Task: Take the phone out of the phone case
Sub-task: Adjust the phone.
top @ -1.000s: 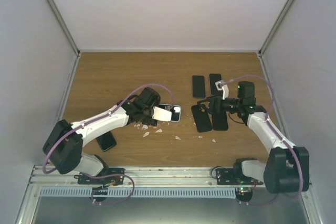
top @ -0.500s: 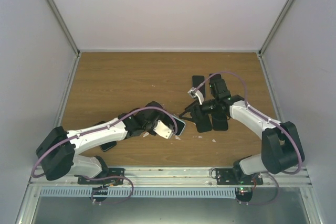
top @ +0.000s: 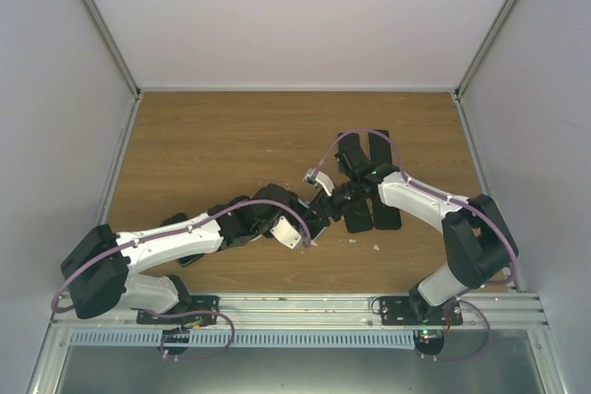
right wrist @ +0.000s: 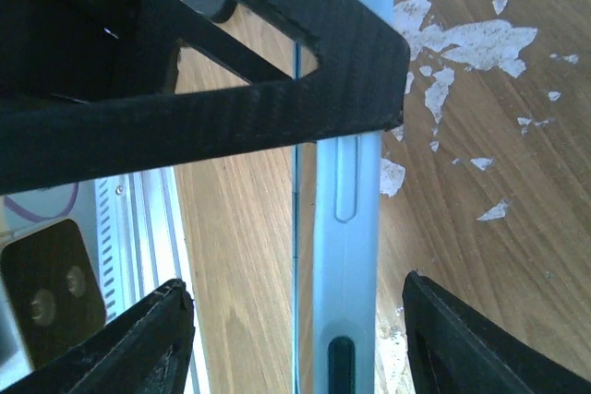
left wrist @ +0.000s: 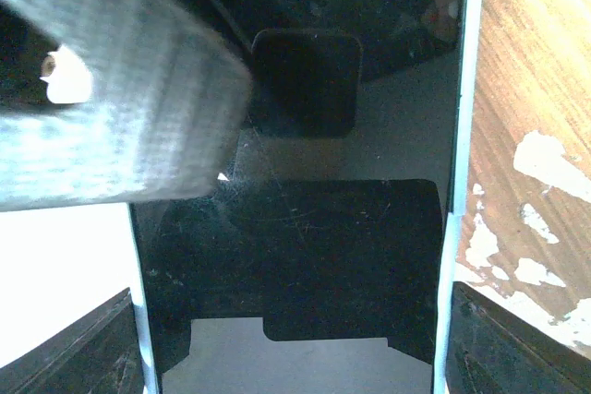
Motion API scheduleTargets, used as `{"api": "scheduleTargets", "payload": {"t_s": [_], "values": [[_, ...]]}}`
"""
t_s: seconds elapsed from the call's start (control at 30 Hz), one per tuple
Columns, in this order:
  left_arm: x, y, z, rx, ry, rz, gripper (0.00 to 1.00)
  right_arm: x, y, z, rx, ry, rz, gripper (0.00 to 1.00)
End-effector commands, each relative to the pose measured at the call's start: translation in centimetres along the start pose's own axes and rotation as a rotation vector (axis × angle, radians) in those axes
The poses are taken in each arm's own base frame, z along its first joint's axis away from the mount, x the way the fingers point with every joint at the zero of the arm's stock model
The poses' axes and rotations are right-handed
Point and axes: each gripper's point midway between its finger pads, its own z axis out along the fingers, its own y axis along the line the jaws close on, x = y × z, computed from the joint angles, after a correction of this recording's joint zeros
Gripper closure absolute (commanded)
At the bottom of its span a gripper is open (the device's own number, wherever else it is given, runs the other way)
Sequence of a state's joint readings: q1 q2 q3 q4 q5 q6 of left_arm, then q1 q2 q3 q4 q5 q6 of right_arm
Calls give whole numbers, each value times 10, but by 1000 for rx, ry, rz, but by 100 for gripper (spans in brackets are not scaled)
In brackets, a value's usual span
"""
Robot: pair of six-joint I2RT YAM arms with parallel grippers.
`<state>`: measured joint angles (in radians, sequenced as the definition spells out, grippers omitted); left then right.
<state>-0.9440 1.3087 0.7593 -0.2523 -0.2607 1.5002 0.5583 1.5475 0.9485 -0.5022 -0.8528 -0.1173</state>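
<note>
Phone sits inside a pale blue case near the middle of the desk, where both arms meet. Left arm lies low, from near-left corner toward centre. Left fingers clamp the cased phone across its width, one on each long edge. Glossy dark screen faces the left wrist camera, with reflections on it. Grey ribbed block overlaps the screen's upper left, unclear what part it is. Can't tell if the phone touches the desk. Right wrist view shows the case edge-on, side button slot visible. Right fingers stand apart on either side of that edge, with a gap on both sides, not gripping. Black textured bar crosses in front of the case edge. White flecks on the wood just beside the phone. Right arm reaches in from near-right. Under and beyond it, dark flat slabs lie side by side, phones or cases, can't tell.
</note>
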Motion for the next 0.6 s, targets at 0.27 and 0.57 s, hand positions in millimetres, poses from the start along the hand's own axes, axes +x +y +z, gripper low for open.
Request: {"api": "scheduleTargets", "payload": {"t_s": [0.27, 0.57], "values": [[2, 34, -14, -158, 25, 33, 62, -3, -2, 6, 9, 29, 8, 78], [9, 47, -18, -190, 63, 6, 42, -14, 5, -7, 25, -13, -11, 99]]}}
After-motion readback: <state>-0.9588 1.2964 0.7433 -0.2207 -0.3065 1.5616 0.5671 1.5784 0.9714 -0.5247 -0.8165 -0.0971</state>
